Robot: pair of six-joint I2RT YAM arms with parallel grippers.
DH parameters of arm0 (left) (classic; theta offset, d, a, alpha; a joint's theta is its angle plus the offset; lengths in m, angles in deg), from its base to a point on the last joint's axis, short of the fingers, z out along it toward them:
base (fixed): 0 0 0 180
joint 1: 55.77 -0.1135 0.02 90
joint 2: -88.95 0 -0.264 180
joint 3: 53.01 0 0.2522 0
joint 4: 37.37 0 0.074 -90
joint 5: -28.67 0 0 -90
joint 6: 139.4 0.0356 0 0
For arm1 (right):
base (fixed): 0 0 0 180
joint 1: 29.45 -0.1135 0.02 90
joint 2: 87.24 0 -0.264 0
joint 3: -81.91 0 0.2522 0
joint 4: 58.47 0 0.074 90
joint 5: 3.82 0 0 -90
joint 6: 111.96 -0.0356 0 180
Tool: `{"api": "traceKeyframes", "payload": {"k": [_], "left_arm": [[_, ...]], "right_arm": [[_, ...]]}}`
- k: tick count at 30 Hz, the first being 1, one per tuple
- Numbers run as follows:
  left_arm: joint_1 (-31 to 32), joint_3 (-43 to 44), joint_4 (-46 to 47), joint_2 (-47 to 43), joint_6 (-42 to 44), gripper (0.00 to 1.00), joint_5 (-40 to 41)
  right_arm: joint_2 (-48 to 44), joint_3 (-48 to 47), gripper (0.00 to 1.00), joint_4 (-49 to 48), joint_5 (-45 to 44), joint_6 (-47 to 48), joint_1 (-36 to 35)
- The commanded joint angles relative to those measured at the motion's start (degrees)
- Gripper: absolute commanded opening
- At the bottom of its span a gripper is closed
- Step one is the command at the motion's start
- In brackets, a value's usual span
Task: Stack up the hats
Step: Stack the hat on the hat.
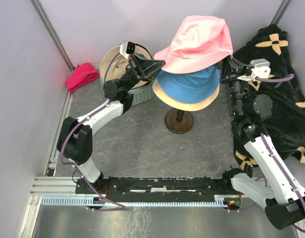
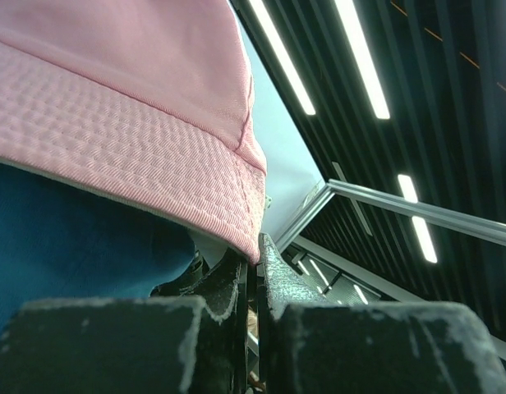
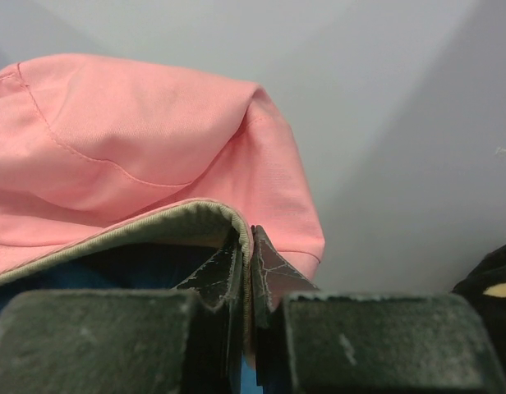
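Observation:
A pink hat [image 1: 199,39] hangs tilted over a blue hat [image 1: 189,85]. The blue one sits on a tan hat [image 1: 192,105] on a dark stand [image 1: 179,121]. My left gripper [image 1: 160,63] is shut on the pink brim's left edge, and the left wrist view shows the pink hat [image 2: 113,123] pinched at the tips of that gripper [image 2: 255,246]. My right gripper [image 1: 227,69] is shut on the brim's right side. In the right wrist view the pink hat [image 3: 130,139] has its brim folded down between the fingers of that gripper [image 3: 250,242]. A cream hat [image 1: 115,62] lies in a basket behind the left arm.
The woven basket [image 1: 142,95] stands left of the stand. A small magenta cloth [image 1: 82,75] lies at the back left by the wall. A large black cloth with beige flower marks [image 1: 281,74] covers the right side under the right arm. Walls enclose the table on three sides.

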Motion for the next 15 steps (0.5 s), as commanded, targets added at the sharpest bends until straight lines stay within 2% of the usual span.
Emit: {"api": "traceKeyframes", "payload": {"k": [1,15], "left_arm": [[-0.5,-1.4,9.5,-5.5,1.0,0.03,2.3],[-0.2,-10.5,10.2,-10.1,2.3,0.03,4.3]], "right_arm": [[-2.2,0.6,0.09,-1.8,-9.9,1.7,1.9],[-5.8,5.1,0.1,-1.2,-10.2,0.9,1.9]]}}
